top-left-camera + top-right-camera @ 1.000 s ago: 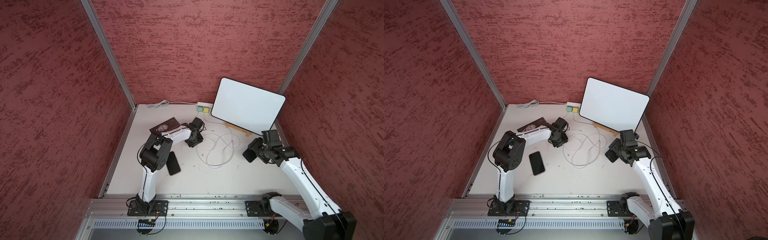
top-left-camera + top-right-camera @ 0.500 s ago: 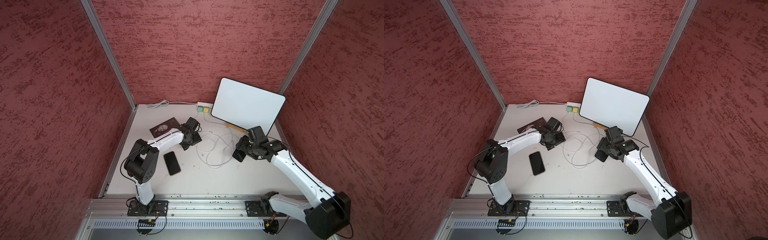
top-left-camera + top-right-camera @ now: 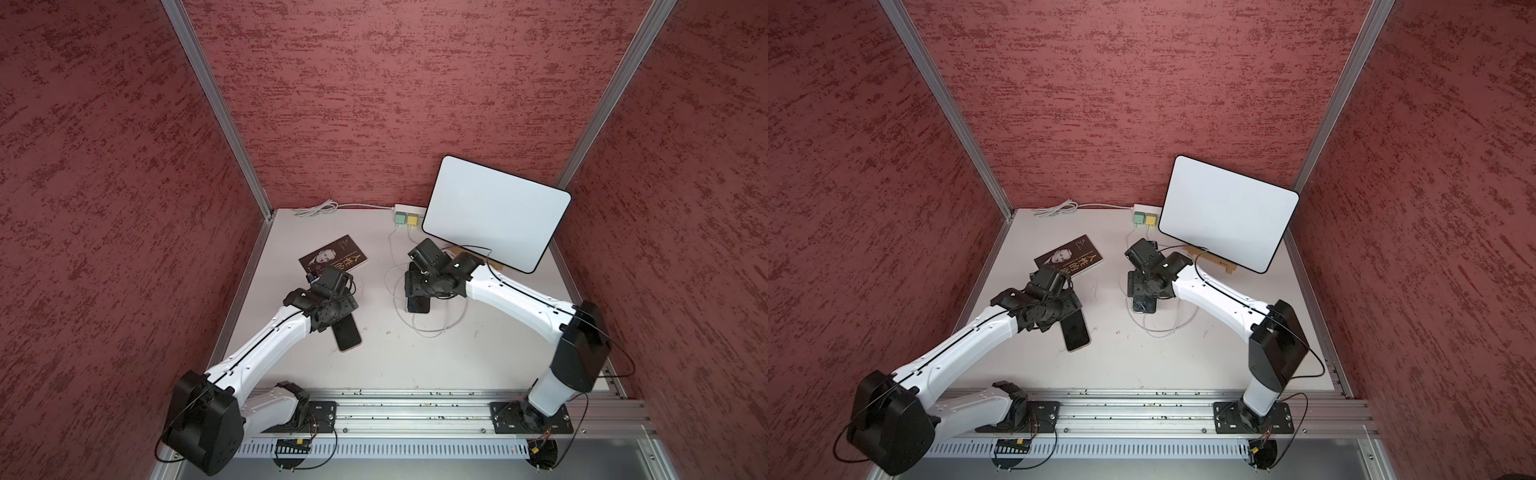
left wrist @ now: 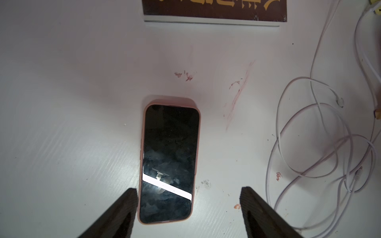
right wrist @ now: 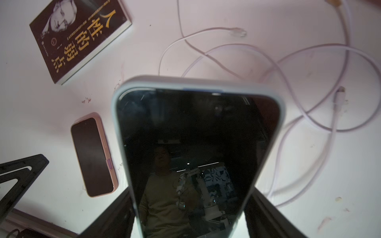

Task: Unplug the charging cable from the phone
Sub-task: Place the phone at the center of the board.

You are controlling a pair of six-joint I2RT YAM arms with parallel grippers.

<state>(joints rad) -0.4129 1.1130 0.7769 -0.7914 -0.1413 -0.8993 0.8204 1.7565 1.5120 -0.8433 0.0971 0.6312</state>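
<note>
A phone in a pale case (image 5: pixel 198 144) stands between my right gripper's (image 5: pixel 188 191) fingers, which are shut on its long edges; in both top views it shows under that gripper (image 3: pixel 417 306) (image 3: pixel 1144 306). No cable shows on its visible end. The white charging cable (image 3: pixel 436 328) (image 5: pixel 288 82) lies in loose loops on the table, with one plug end (image 5: pixel 340 96) lying free. A second phone in a pink case (image 4: pixel 169 162) (image 3: pixel 348 334) lies flat, screen up. My left gripper (image 4: pixel 188 188) hovers open over its near end.
A dark book (image 3: pixel 332 255) lies behind the pink phone. Green (image 3: pixel 400 217) and yellow (image 3: pixel 412 218) chargers sit in a white power strip at the back wall. A white board (image 3: pixel 494 212) leans at the back right on a wooden stand. Red walls enclose three sides.
My left gripper opened and drew back from the cable loops to over the pink phone. My right arm swung left to over the cable loops.
</note>
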